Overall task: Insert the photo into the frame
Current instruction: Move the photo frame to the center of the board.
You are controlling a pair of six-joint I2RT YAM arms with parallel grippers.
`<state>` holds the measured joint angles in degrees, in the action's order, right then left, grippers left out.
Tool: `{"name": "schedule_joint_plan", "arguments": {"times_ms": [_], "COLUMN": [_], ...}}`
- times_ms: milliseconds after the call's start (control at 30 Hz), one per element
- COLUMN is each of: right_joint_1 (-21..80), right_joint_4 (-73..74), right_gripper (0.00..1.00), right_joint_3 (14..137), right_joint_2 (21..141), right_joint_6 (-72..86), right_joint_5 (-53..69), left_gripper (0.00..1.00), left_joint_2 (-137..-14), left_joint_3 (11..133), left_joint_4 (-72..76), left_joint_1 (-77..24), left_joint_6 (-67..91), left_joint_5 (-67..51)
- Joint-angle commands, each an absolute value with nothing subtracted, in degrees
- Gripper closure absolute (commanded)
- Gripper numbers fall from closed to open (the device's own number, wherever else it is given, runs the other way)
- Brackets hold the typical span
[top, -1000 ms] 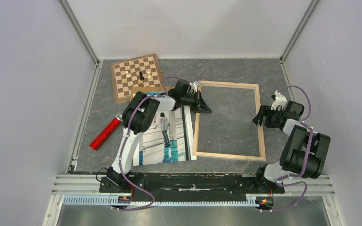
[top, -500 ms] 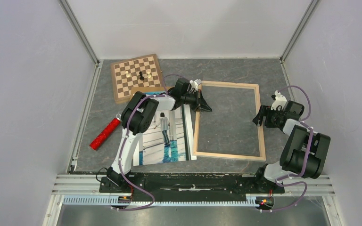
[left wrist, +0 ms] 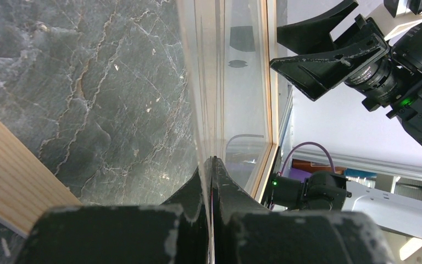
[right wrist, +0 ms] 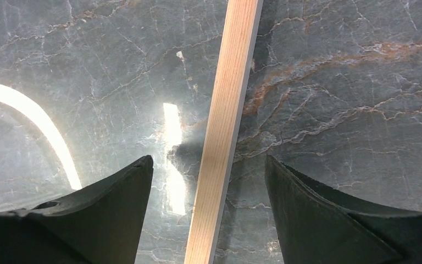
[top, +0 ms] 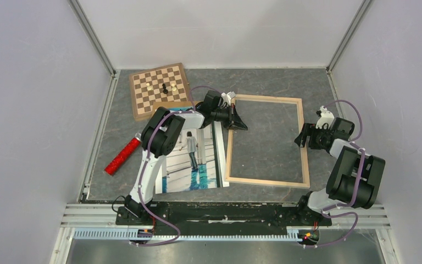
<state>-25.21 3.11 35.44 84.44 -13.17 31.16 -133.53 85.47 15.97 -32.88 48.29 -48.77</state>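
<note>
The photo (top: 195,159) lies face up left of the frame (top: 266,182), its upper part hidden under my left arm. At the photo's top right corner, my left gripper (top: 243,127) lies over the frame's left bar. In the left wrist view its jaws (left wrist: 211,160) are pressed together on a thin pale sheet edge (left wrist: 207,140) with a red streak, which I take for a clear plastic sheet. The frame's wooden bar (left wrist: 11,159) crosses the lower left of that view. My right gripper (top: 302,138) is open, its fingers (right wrist: 209,159) straddling the frame's right bar (right wrist: 228,110) without touching it.
A chessboard (top: 161,88) with a few pieces sits at the back left, a brown board (top: 171,104) poking out beside it. A red glittery cylinder (top: 122,156) lies near the left wall. Glare shows inside the frame (right wrist: 171,132). Enclosure walls stand close on three sides.
</note>
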Motion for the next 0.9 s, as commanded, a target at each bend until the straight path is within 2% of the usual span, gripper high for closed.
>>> {"name": "schedule_joint_plan", "arguments": {"times_ms": [0, 867], "right_joint_1": [-24.79, -24.79], "right_joint_4": [4.04, 6.2], "right_gripper": [0.23, 0.23], "right_joint_3": [35.68, 35.32], "right_joint_2": [83.68, 81.52], "right_joint_6": [-13.89, -16.15], "right_joint_5": [30.63, 31.66], "left_gripper": [0.98, 0.97], "left_joint_2": [-131.55, -131.66], "left_joint_3": [86.6, 88.9], "left_joint_4": [17.7, 5.92], "left_joint_1": [-33.21, -34.01], "left_joint_6": [46.76, 40.16], "left_joint_5": [-48.53, -43.69]}}
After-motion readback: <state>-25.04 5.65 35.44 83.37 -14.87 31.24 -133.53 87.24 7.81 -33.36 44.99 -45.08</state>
